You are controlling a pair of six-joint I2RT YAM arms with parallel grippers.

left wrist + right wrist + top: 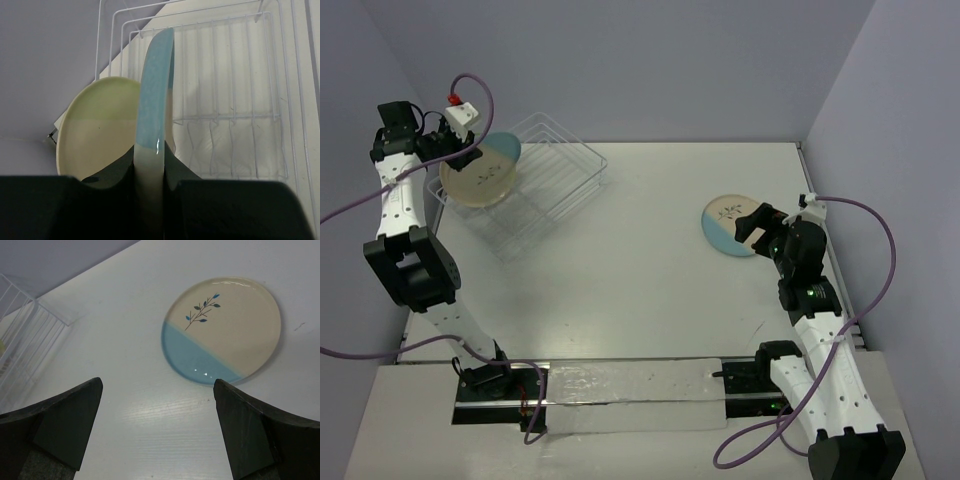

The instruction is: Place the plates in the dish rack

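1. Black-fingered, my left tool is clamped on a blue-and-cream plate, held edge-on.
2. At nine o'clock of it, a cream plate stands upright at the dish rack edge.
3. My right tool gapes wide, empty; a half-blue plate lies flat on the table at one o'clock.

Lavender walls, white table
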